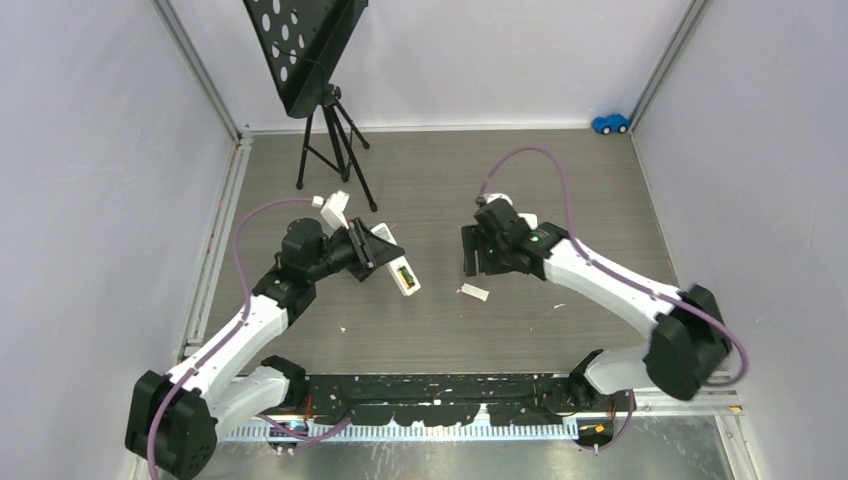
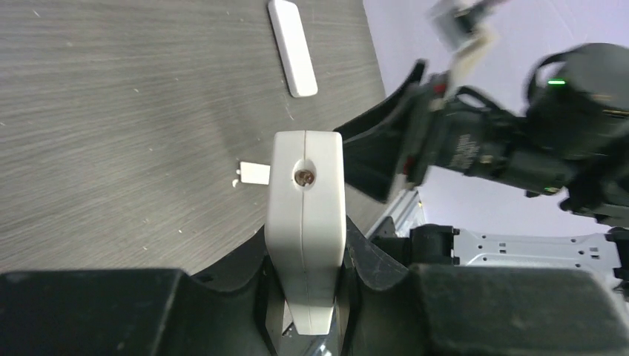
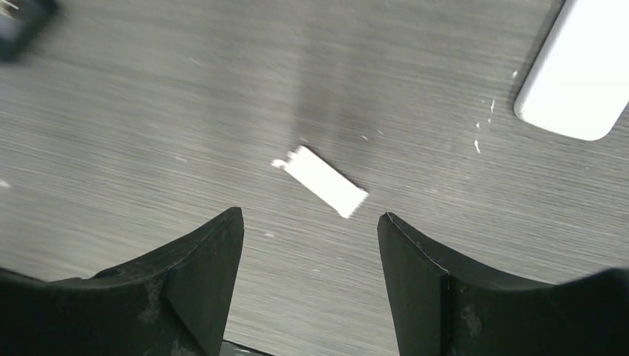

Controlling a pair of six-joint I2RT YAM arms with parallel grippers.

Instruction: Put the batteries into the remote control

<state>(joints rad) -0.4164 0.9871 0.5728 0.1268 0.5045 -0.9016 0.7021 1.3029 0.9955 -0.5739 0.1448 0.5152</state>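
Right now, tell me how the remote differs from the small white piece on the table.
The remote is clamped in the left fingers; the small white piece lies loose on the table before the open right fingers. The remote is bigger and thicker; the piece is thin and flat. Both are white.

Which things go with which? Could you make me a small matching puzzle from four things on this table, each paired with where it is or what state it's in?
Things:
1. remote
2. small white flat piece
3. blue toy car
4. right gripper

Places or states:
A. in the far right corner of the table
B. clamped in the left gripper
C. open, holding nothing
D. lying flat near the middle of the table

Pairs: 1-B, 2-D, 3-A, 4-C
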